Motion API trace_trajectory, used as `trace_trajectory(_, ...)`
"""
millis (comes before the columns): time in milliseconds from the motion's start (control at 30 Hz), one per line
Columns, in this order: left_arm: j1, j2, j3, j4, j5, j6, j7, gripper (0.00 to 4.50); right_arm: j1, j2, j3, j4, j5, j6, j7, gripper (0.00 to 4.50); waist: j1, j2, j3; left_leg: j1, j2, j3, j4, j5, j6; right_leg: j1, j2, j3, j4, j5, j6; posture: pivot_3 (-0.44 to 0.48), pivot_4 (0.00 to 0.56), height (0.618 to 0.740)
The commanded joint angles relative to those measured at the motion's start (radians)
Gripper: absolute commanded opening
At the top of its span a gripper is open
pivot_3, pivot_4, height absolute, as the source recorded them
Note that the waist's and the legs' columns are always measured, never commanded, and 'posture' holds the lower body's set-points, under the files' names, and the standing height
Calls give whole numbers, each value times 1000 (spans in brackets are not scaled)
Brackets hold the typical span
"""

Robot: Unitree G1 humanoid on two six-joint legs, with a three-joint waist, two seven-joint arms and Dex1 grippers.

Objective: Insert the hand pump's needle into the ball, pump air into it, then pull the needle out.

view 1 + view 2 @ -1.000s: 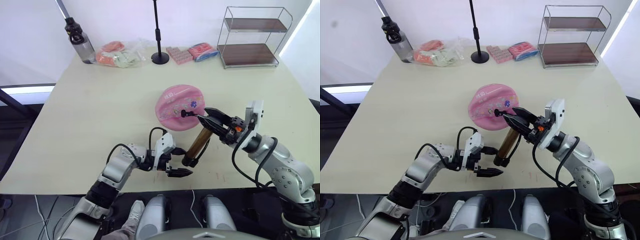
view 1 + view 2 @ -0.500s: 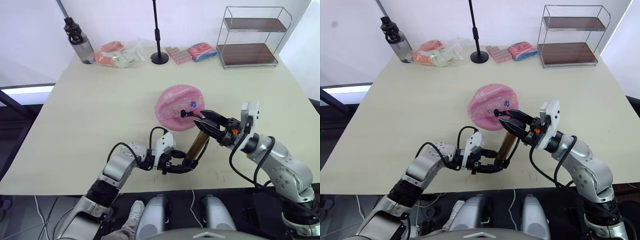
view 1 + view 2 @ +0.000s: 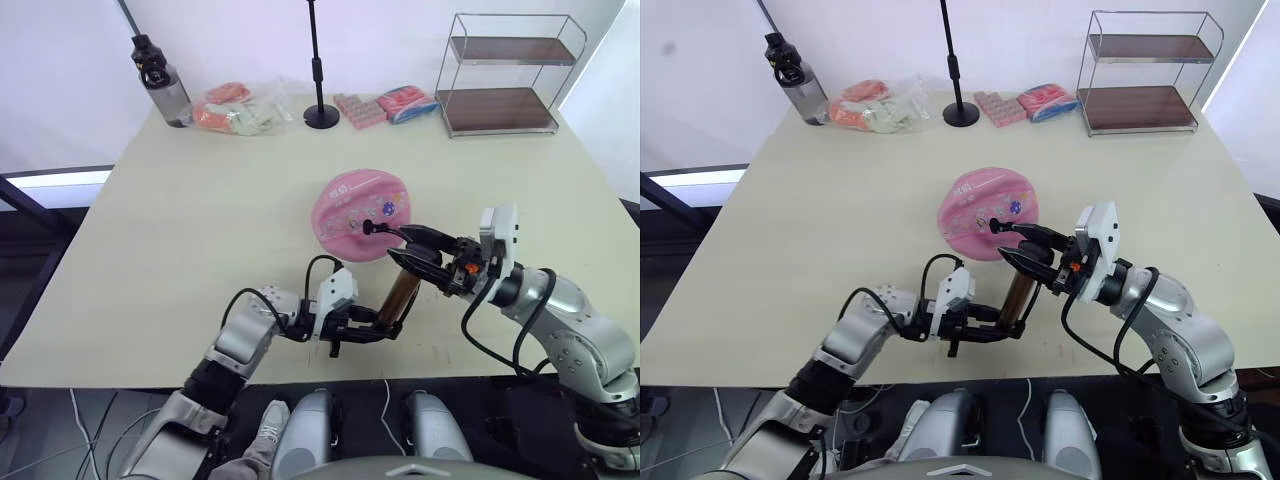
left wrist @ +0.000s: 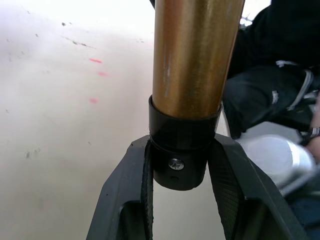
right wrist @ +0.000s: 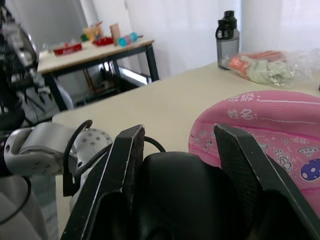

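1 table [image 3: 180, 230] carries all items. At its far right corner stands 1 wire rack [image 3: 508, 72] with 2 wooden shelves. 1 ball [image 3: 360, 214], pink and partly flattened, lies near the table centre. 1 hand pump [image 3: 402, 290] stands tilted just in front of the ball, its bronze barrel running from the near end cap up to the black handle. Its thin black hose [image 3: 385, 231] reaches the ball surface; the needle itself is too small to make out.

2 grippers are on the pump. The left gripper [image 4: 180, 172] has both fingers closed against the black lower end cap, 1 finger on each side. The right gripper [image 5: 177, 165] has its fingers partly spread around the black handle, which fills the gap between them.

Along the far edge: 1 black stand [image 3: 319, 65], 1 dark bottle [image 3: 160, 82], 1 clear bag [image 3: 240, 108] of packets, and 2 snack packs [image 3: 385, 104] beside the stand.
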Motion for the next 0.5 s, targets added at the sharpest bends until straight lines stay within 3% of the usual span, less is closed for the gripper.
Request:
trace_trajectory(33,-33,-44,22,41,19,-60,54,1072,13,-32,35,-26,-60,-96,84,1797,0,0,0,0,0,0,0,0,0,0,0,0,0,0,0,0,150,740)
trace_trajectory(300,-76,-205,8,255,132,-218,211,1072,69,-62,56,60,-200,-271,143,1797,2,0,0,0,0,0,1,0,0,1,1,0,0,0,0,0,150,740)
trace_trajectory(500,-77,-239,11,338,178,-282,252,1072,119,-69,60,69,-222,-308,149,1797,12,0,0,2,0,-1,3,0,0,4,0,0,0,0,-1,0,150,740)
